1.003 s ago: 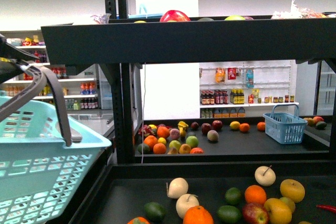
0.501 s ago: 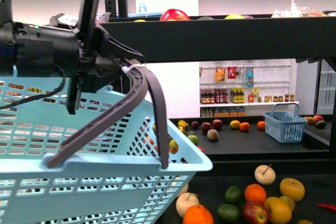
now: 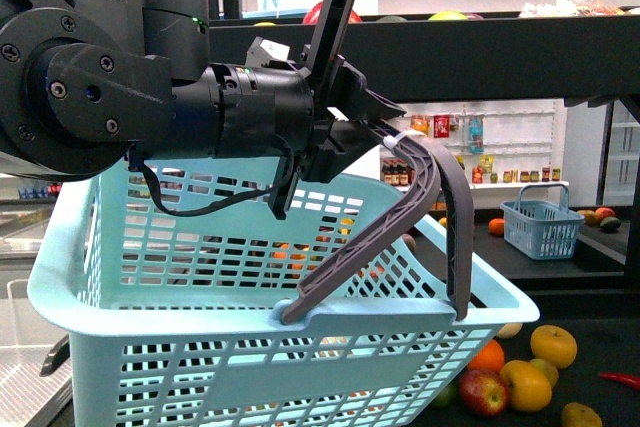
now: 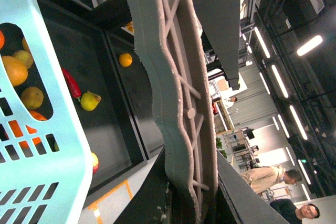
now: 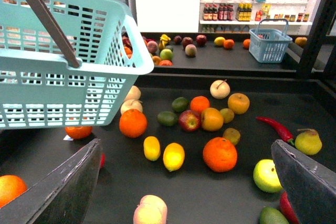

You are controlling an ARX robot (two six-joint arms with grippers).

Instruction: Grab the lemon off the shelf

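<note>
Okay, quick rundown of what's going on:

Basket: light-blue plastic basket [image 3: 200,347] with lattice walls of small rectangular slots and a smooth rounded rim. It fills the front view from 6 to 9 o'clock.

Handle: grey plastic handle [image 3: 455,237], a flat curved strap with ribbed cross-bracing on its inner face. It arches up from the rim toward 1 o'clock.

Left gripper: matte black left gripper [image 3: 385,127], clamped tight on the top of the handle, so the basket hangs from it. The chunky round arm joints sit at 9 to 11 o'clock.

Right gripper: the right gripper [image 5: 186,148] holds nothing. Its scuffed grey jaws are spread wide and hang over the fruit without touching any.

Shelf: black metal shelf [image 3: 520,52] with square beams and wide dark matte trays in tiers.

Lemon: the lemon [image 5: 174,156] is bright yellow, smooth and oval. It lies on the lower tray, right between the open right jaws as that wrist camera sees it. It's just beside a slimmer yellow-orange fruit [image 5: 151,148] and near a big dimpled orange [image 5: 220,154]. The front view can't see it because the basket's in the way.

Back tray: small blue basket [image 3: 543,227] at 3 o'clock, well apart from the near fruit.

Changed: compared with half a second ago, the left arm and basket have swung across toward 3 o'clock in the front view. The rim corner now covers most of the near fruit, and only a few pieces peek out at 4 to 5 o'clock. The grip on the handle looks the same.
</note>
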